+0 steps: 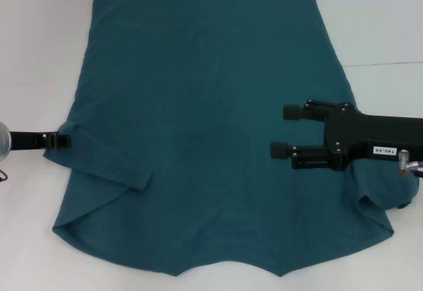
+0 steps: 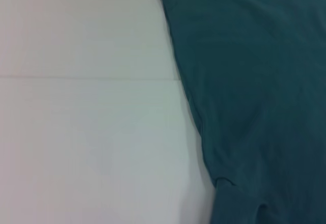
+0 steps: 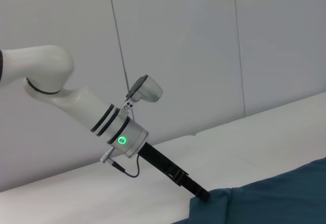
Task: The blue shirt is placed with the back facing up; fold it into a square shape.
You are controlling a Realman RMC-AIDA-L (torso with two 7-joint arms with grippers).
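— Folding the left sleeve inward looks like the step in hand. The shirt (image 1: 198,132) lies flat on the white desk (image 1: 39,53), plain back up, hem at the far side and collar end nearest the robot. How is the left gripper (image 1: 61,140) placed?

— It is set low at the shirt's left edge, at the sleeve, which is already turned partly over the body. In the right wrist view its tip (image 3: 201,193) is seen meeting the cloth edge. Whether its jaws are closed on the sleeve cannot be told; the tips are hidden by the fabric.

— And the right gripper (image 1: 285,131)?

— It is held over the right side of the shirt, jaws spread wide with nothing between them. It does not touch the cloth.

— What is needed for a good fold?

— A firm hold on a single layer at the sleeve edge should be confirmed before anything is lifted. The sleeve is best carried low and straight across, so that the crease runs parallel to the side seam. The body should be kept still; the right gripper could be pressed down for that. A wrinkle near the left fold is likely to be trapped unless the cloth is drawn taut first.

— The main risk?

— A slanted crease, which would spoil the square later.
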